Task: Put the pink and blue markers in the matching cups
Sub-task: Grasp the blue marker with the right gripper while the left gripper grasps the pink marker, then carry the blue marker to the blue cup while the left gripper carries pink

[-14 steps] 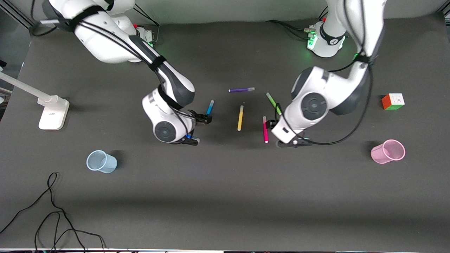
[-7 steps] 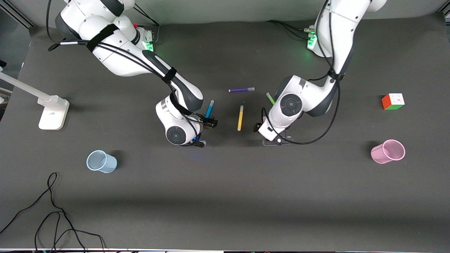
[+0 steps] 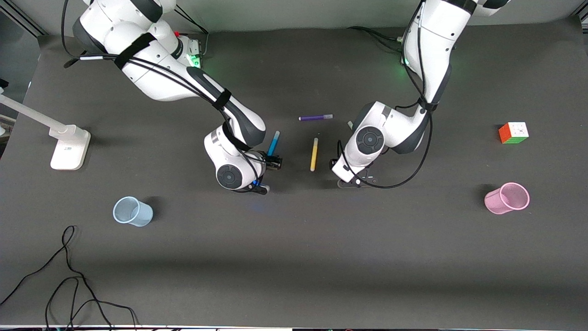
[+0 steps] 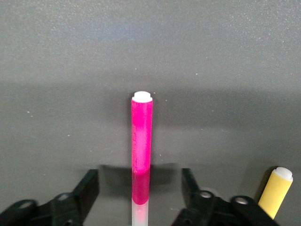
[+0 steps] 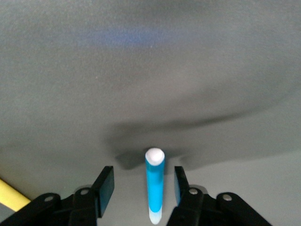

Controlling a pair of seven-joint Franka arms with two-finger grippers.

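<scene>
The pink marker (image 4: pixel 141 150) lies flat on the dark table, hidden under the left arm in the front view. My left gripper (image 4: pixel 140 188) is down over its capped end, open, one finger on each side with a gap to both. The blue marker (image 3: pixel 274 140) lies toward the right arm's end of the pen group. My right gripper (image 5: pixel 142 186) straddles the blue marker (image 5: pixel 154 183), open, with one finger (image 5: pixel 180 183) very close to it. The pale blue cup (image 3: pixel 132 211) stands nearer the front camera at the right arm's end. The pink cup (image 3: pixel 506 198) stands at the left arm's end.
A yellow pen (image 3: pixel 314 154) lies between the two grippers, and a purple pen (image 3: pixel 315 117) lies farther from the front camera. A green pen tip (image 3: pixel 350 124) peeks from under the left arm. A colour cube (image 3: pixel 513 132), a white stand (image 3: pixel 69 146) and a loose black cable (image 3: pixel 69 276) sit toward the edges.
The left arm has swung over the pink marker and now hides it in the front view. The right gripper has shifted along the blue marker. Both grippers' fingers have drawn closer together.
</scene>
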